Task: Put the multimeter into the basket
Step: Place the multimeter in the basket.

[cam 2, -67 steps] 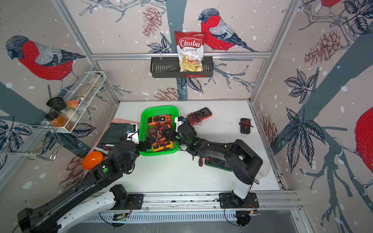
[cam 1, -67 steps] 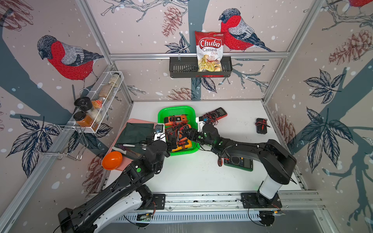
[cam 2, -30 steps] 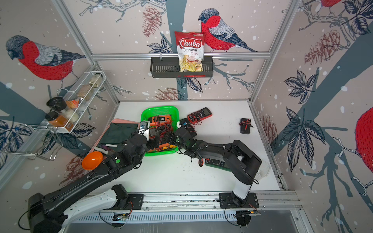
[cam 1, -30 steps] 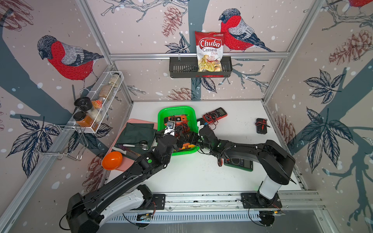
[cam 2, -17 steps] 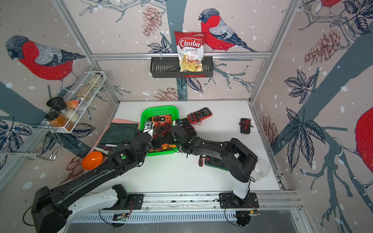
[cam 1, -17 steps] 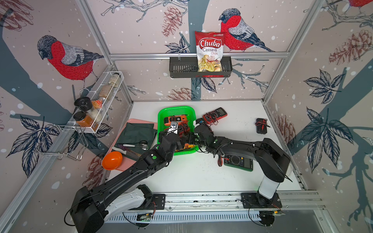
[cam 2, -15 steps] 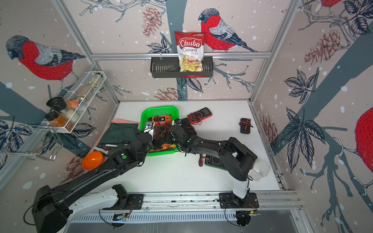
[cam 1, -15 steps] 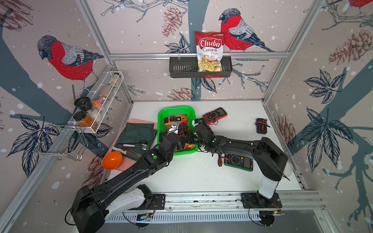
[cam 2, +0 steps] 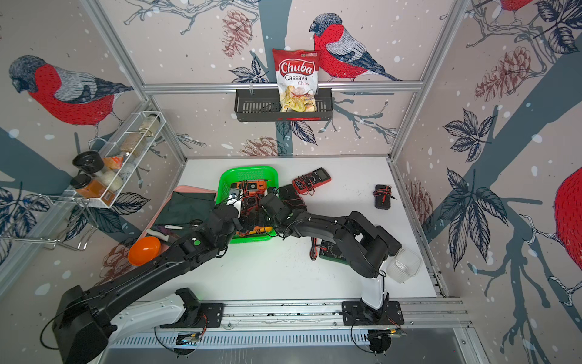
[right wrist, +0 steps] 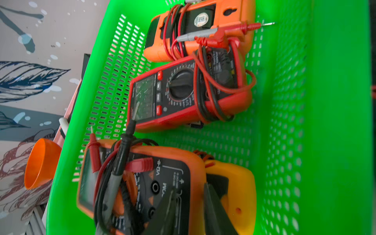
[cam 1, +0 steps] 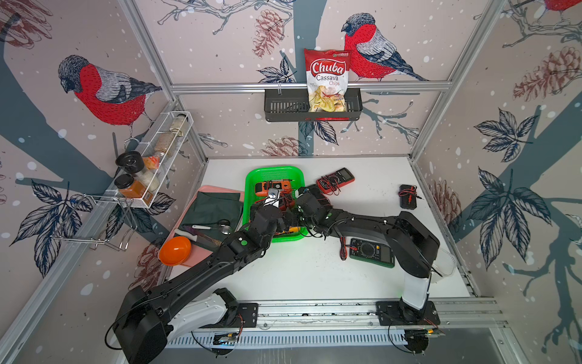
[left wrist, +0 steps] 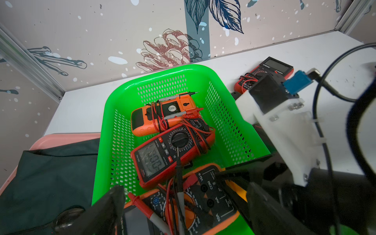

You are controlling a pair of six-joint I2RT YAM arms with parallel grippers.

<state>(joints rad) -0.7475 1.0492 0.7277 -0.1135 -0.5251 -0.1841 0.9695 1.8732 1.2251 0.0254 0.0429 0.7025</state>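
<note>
Multimeter (right wrist: 166,179) in an orange casing lies face up inside the green basket (right wrist: 335,122), at the basket's 6 o'clock end as both top views show it. Red and black probe leads (right wrist: 122,152) are wound around its body. The right tool (right wrist: 190,191) reaches in from 3 o'clock. Its fingers are partly open over this multimeter's lower end, one on the black face and one on the yellow meter beside it, and they appear to pinch the orange rim between them. The left tool (left wrist: 185,189) comes in from 7 o'clock and hangs over the same end of the basket. Its fingers are spread wide, one on each side of the multimeter, and touch nothing that I can make out.

In the middle of the basket a red multimeter (left wrist: 162,154) lies face up, tilted, with its leads wrapped around it. At the 12 o'clock end an orange multimeter (left wrist: 146,124) lies face down, touching the red one.

The basket stands on the white bench (cam 1: 299,277). Just beside it at 2 o'clock rests a second red meter (cam 1: 335,179). A green meter (cam 1: 371,253) lies at 4 o'clock, partly under the right arm. A small black meter (cam 1: 407,198) sits well apart at 3 o'clock. At 9 o'clock a pink tray (cam 1: 217,190) touches the basket and carries a dark green cloth (cam 1: 214,208). An orange bowl (cam 1: 174,250) sits at 7 o'clock.
</note>
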